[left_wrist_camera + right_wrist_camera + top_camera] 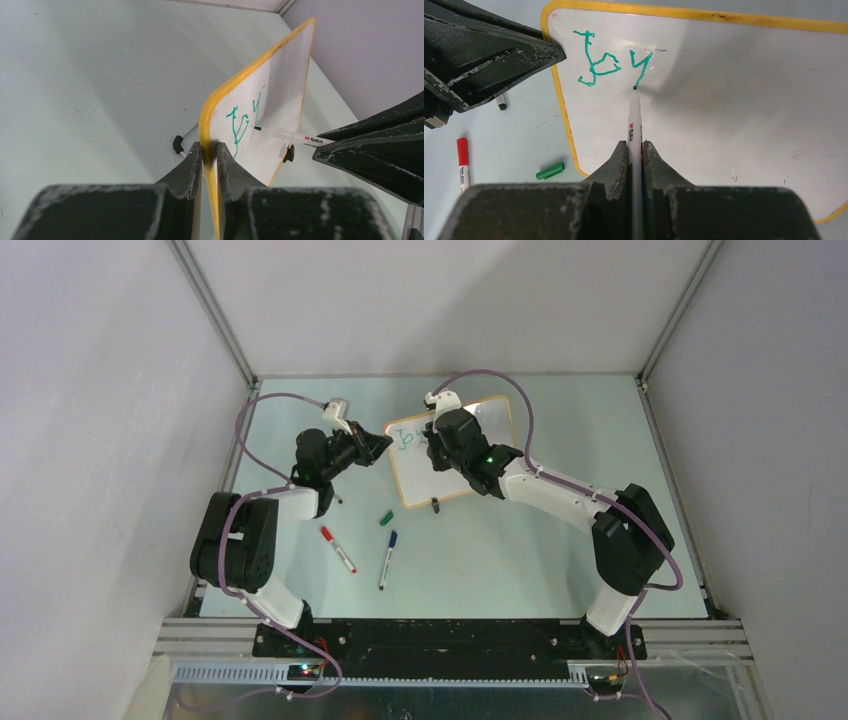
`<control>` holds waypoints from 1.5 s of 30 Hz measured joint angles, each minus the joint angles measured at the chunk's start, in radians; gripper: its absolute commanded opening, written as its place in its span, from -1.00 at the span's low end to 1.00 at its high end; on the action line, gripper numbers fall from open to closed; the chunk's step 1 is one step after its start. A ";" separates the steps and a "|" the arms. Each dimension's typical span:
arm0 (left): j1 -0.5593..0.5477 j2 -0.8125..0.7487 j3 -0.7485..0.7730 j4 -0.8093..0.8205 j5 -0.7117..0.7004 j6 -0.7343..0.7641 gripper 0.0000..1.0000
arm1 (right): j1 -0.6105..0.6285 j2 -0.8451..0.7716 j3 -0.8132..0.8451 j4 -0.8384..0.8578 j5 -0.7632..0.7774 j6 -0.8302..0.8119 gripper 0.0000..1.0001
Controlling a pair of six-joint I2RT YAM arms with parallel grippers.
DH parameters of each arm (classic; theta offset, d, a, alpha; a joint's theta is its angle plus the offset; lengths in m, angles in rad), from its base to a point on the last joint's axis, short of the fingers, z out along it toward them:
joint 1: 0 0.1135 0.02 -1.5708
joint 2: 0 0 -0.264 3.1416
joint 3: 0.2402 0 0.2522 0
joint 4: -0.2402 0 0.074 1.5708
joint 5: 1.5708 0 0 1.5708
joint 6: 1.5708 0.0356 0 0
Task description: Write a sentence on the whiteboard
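Only "Joy" of the sentence point(614, 62) stands at ten o'clock on the whiteboard point(734, 110). Right gripper point(635, 147) clamps the marker point(634, 112), left gripper point(210, 150) clamps the board's edge. The next move probably calls for a lift and a shift toward three o'clock.

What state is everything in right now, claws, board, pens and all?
whiteboard: tilted up
left claw: shut on whiteboard's edge
right claw: shut on green marker
green marker: uncapped, tip touching board
sentence: only "Joy" written
green cap: off, lying loose
red marker: lying unused
blue marker: lying unused
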 measured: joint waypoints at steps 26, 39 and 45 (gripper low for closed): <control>0.000 -0.002 0.000 -0.001 0.000 0.000 -1.00 | 0.016 0.006 -0.025 0.054 -0.027 -0.008 -1.00; 0.000 -0.002 0.000 -0.002 0.000 0.000 -0.99 | 0.022 -0.160 -0.254 0.239 -0.029 -0.035 -1.00; 0.000 -0.002 0.000 -0.002 0.000 0.000 -0.94 | 0.022 -0.218 -0.338 0.357 -0.005 -0.048 -1.00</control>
